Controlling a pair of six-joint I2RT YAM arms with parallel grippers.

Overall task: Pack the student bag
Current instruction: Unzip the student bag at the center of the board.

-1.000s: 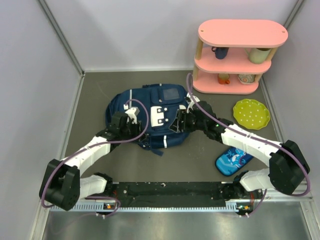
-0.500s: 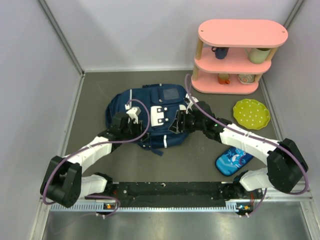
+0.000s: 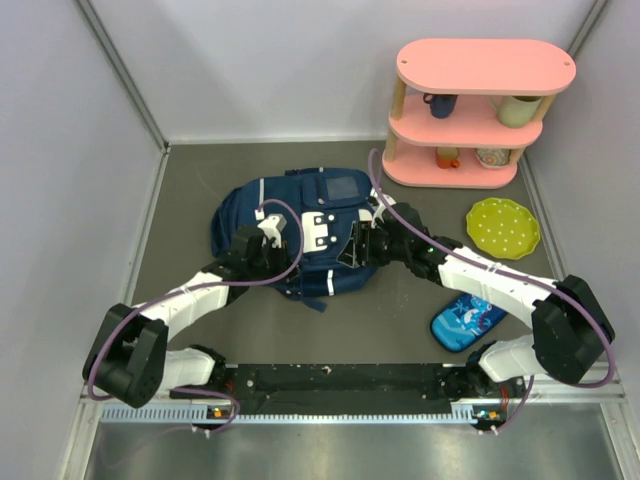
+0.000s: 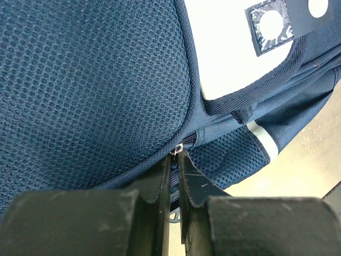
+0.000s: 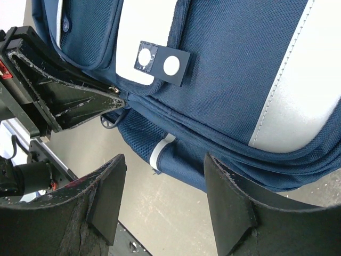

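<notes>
Pinching the zip pull [image 4: 177, 149] on the bag [image 3: 300, 200], which lies on the table [image 3: 200, 170] between both arms, the left end effector [image 4: 174, 156] should draw steadily along the zip line, and the right end effector [image 5: 165, 160], spread beside it, should brace the fabric.

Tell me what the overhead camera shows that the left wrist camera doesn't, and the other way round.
Only the overhead view: the wider scene, with the pink shelf, the green plate and the small blue pencil case off to the right of the bag.
Only the left wrist view: the left gripper up close, its fingers pinched nearly together at a small metal zipper pull on a mesh seam.
Both: the navy student bag, whole from above, only a patch of fabric at the wrist.
</notes>
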